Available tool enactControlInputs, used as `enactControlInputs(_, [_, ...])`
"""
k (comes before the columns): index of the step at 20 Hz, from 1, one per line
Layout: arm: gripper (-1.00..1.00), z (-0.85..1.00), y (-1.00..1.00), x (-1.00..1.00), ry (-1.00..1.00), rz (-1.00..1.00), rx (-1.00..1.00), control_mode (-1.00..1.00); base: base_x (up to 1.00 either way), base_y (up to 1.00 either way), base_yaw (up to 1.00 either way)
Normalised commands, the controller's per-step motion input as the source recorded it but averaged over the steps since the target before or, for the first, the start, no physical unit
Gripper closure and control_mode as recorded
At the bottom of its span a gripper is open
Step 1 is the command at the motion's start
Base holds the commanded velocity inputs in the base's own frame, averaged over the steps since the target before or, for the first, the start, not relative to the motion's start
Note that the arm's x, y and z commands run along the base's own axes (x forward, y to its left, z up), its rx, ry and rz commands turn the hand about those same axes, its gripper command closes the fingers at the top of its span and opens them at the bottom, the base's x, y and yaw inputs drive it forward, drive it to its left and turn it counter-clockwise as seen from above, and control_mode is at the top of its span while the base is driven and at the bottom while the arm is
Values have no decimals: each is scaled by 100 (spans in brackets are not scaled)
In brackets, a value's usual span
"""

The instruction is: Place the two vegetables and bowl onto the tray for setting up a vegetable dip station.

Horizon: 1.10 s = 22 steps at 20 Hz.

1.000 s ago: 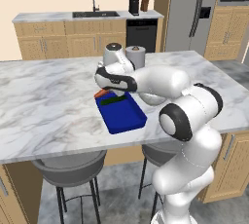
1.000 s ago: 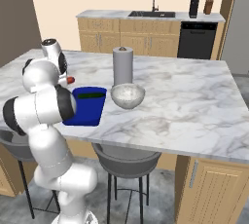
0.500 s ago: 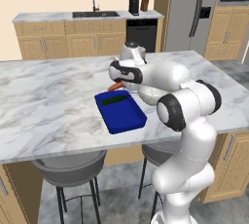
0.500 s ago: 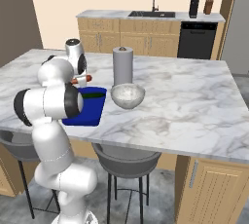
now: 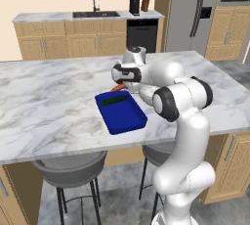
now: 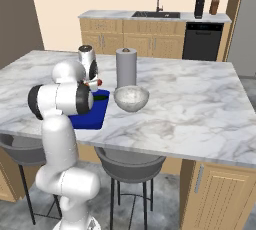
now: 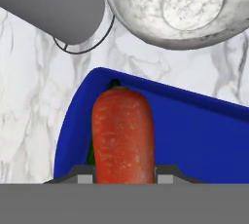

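My gripper (image 7: 124, 175) is shut on the orange carrot (image 7: 123, 135), which sticks out ahead of the fingers above the far end of the deep blue tray (image 7: 194, 135). In the left base view the carrot (image 5: 117, 88) hangs just over the tray's (image 5: 124, 120) back rim. The dark green cucumber (image 5: 114, 101) lies inside the tray, and only a sliver of it (image 7: 91, 155) shows beside the carrot. Just past the tray stands the marbled bowl (image 7: 146, 13), right next to it on the counter (image 6: 131, 97).
A tall grey paper towel roll (image 6: 126, 67) stands behind the bowl, close to the tray's far corner. The marble island (image 5: 49, 101) stretches wide to the left of the tray. Stools sit under the front edge.
The arm has carried the carrot to the right, from beyond the tray's left side to above its far end. Bowl, cucumber and tray have not moved.
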Motion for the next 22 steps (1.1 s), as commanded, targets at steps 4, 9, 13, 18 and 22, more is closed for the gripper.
enactControlInputs(4, [100,-13,0,41,0,0,0,-100,0,0,0])
enactControlInputs(9, [100,-20,0,25,0,0,0,-100,0,0,0])
enactControlInputs(13, [100,-31,0,14,0,0,0,-100,0,0,0])
enactControlInputs(18, [100,-27,0,10,0,0,0,-100,0,0,0])
enactControlInputs(22, [100,-23,0,4,0,0,0,-100,0,0,0])
